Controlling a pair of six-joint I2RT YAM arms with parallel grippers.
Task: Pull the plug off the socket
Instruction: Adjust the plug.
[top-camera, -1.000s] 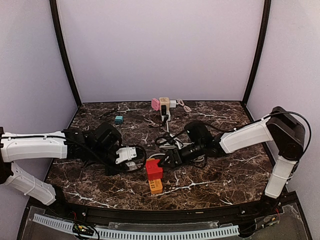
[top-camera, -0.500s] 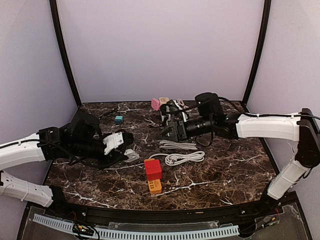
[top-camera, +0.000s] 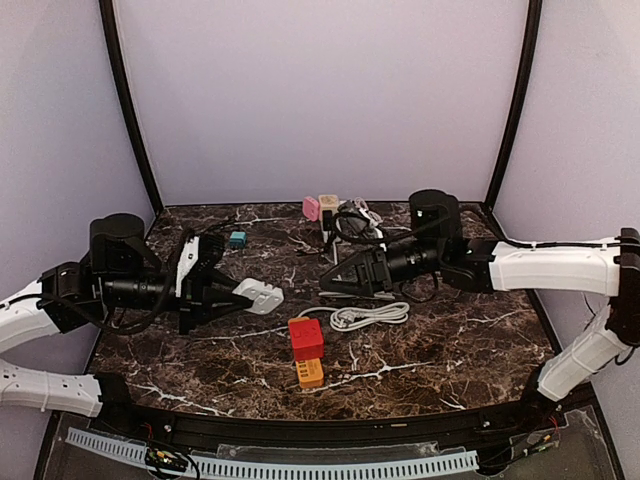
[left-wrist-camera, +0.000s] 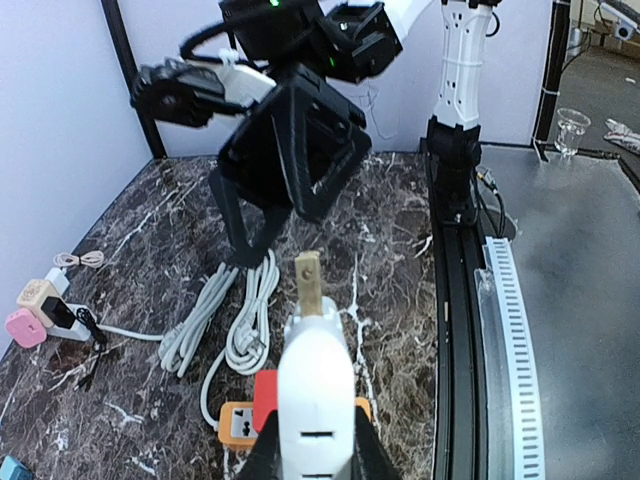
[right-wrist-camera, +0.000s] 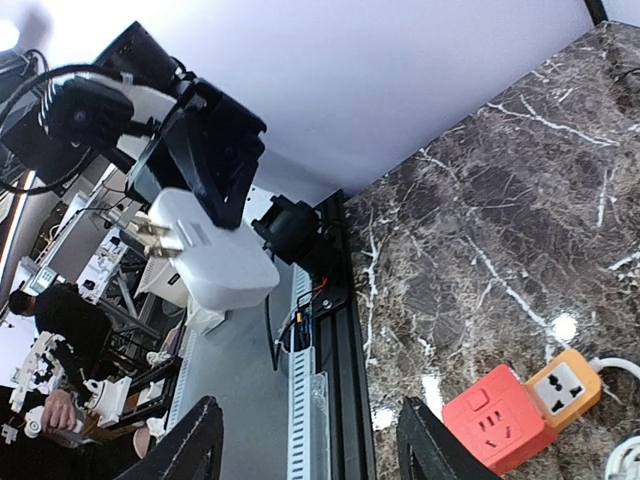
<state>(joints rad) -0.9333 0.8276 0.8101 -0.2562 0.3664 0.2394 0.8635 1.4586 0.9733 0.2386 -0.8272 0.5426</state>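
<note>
Though left gripper (left-wrist-camera: 312, 462) is cut off at wrist-frame bottom, clenched on white plug (top-camera: 260, 295), mid-left overhead, apart from red socket (top-camera: 307, 337) at lower centre, right gripper (top-camera: 333, 281) spread, empty, socket markings unreadable

Top cam over table (top-camera: 460, 350); wrist cams face each other, share socket (right-wrist-camera: 495, 425).

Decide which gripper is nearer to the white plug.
Left. The left gripper is shut on the white plug; the right gripper stands open across from it, apart.
</note>
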